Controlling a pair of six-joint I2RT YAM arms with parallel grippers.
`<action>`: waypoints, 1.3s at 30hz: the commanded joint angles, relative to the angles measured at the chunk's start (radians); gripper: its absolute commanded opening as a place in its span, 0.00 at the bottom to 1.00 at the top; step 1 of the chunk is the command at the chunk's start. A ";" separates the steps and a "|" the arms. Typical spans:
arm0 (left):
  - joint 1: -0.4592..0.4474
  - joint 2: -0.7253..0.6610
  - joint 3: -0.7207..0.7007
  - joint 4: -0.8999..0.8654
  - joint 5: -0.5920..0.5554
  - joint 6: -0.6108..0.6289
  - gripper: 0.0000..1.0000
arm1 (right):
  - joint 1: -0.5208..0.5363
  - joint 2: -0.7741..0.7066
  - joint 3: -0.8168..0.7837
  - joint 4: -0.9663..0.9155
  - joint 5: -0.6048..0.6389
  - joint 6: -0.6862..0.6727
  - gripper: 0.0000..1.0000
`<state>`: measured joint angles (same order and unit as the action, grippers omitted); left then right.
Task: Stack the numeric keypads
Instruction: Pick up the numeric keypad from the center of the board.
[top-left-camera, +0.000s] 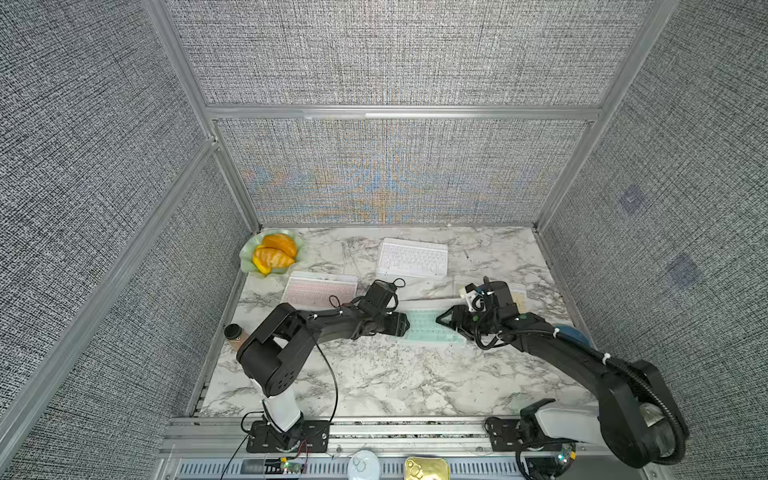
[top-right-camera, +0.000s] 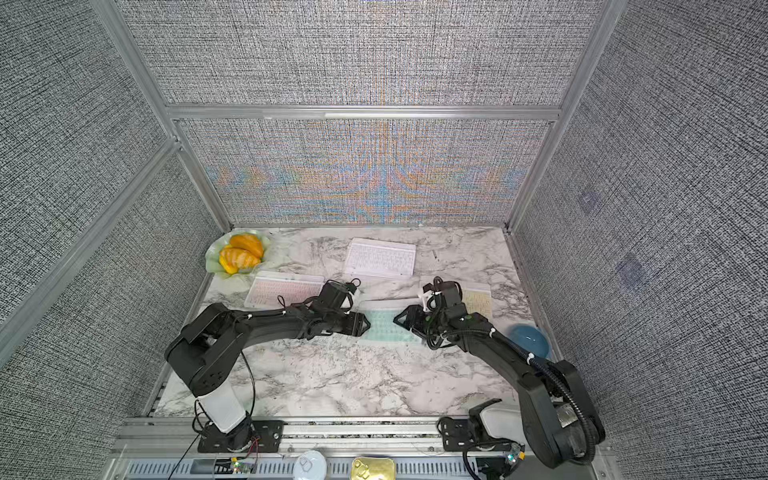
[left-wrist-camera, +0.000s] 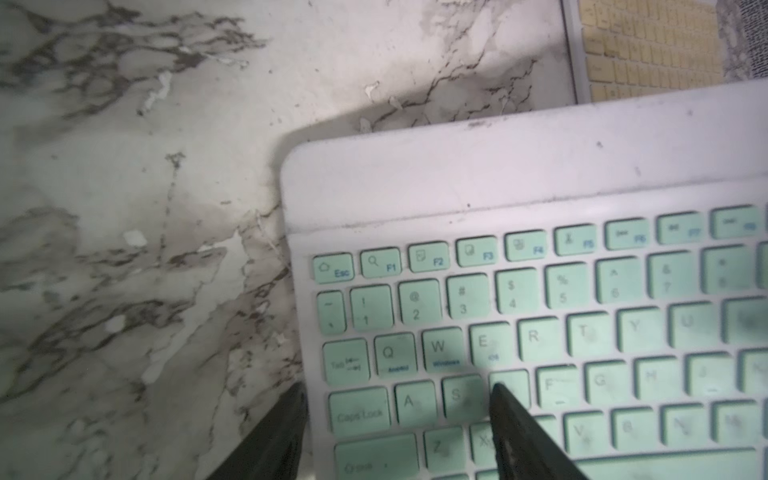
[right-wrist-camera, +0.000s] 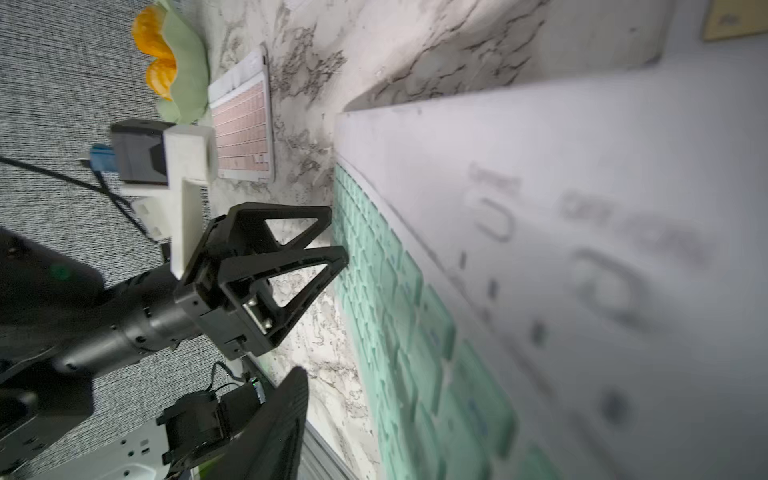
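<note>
fabric-walled (top-left-camera: 386, 54) lab robot cell

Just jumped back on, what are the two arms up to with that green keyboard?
Both arms are working the mint keypad at mid-table, one at each short end. The left claw straddles its edge by the Caps Lock key; the right claw is at the opposite end. The pink, white and yellow keypads lie apart, unstacked.

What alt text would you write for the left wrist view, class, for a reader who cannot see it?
Close-up of a mint green keypad with a white frame lying on a marble table, the left gripper straddling its short edge, one black fingertip over the keys and the other off the edge. A corner of a pale yellow keypad shows beyond it.
</note>
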<state>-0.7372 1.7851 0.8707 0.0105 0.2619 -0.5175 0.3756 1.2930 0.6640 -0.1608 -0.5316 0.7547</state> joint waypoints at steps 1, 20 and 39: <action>-0.009 0.042 -0.016 -0.228 0.085 -0.056 0.69 | 0.002 0.016 0.026 -0.117 0.061 -0.075 0.55; 0.005 0.028 -0.017 -0.227 0.043 -0.075 0.69 | -0.062 -0.125 -0.025 -0.121 0.045 -0.035 0.49; 0.056 -0.101 0.108 -0.226 0.032 -0.108 0.69 | -0.093 -0.185 -0.074 0.038 -0.048 0.081 0.00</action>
<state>-0.7013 1.7157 0.9455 -0.1524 0.2955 -0.6086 0.2825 1.1175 0.5800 -0.1604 -0.5812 0.8017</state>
